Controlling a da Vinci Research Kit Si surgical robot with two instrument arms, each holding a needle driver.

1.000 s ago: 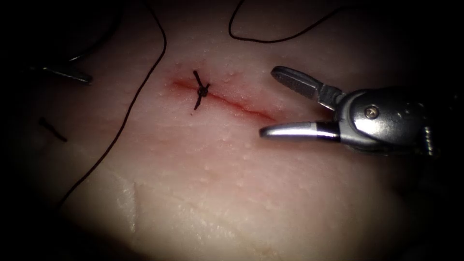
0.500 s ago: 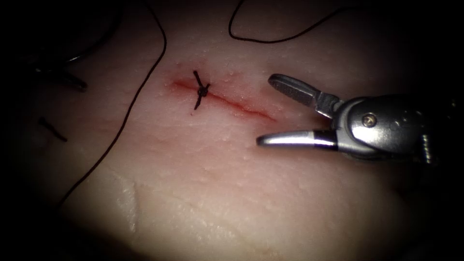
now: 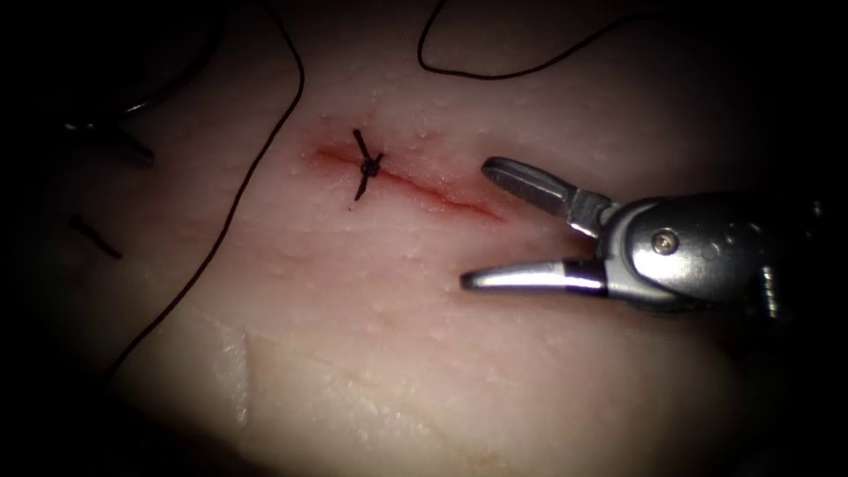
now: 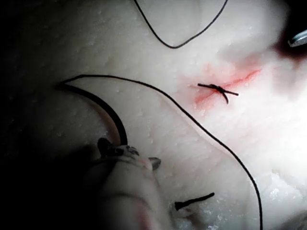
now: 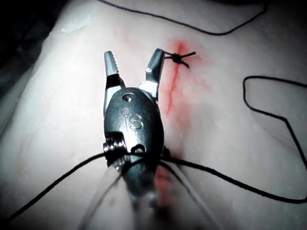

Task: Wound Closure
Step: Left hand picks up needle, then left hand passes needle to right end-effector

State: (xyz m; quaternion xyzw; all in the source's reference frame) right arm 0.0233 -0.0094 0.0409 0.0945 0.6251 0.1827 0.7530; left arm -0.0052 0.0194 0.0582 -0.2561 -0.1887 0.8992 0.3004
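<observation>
The tissue [image 3: 371, 353] has a red cut [image 3: 442, 196] with one tied stitch [image 3: 367, 165] near its left end. My right tool [image 3: 474, 223] hovers at the cut's right end with its jaws wide open and nothing in them. It also appears in the right wrist view [image 5: 133, 61], beside the stitch [image 5: 177, 57]. My left tool [image 4: 125, 151] is far left of the cut, shut on the curved needle [image 4: 103, 106] near the end away from the thread. The needle is out of the tissue. Its thread [image 4: 192, 120] trails across the surface.
A long run of thread [image 3: 256, 159] lies left of the cut, and another loop [image 3: 495, 75] lies beyond it. A cut end of thread [image 3: 95, 237] rests at the far left, also seen by the left tool [image 4: 194, 200]. Thread crosses under the right tool's wrist [image 5: 216, 175].
The right tool has drifted down and slightly left along the cut's right end, jaws still open. The left tool has slipped further into the dark at upper left.
</observation>
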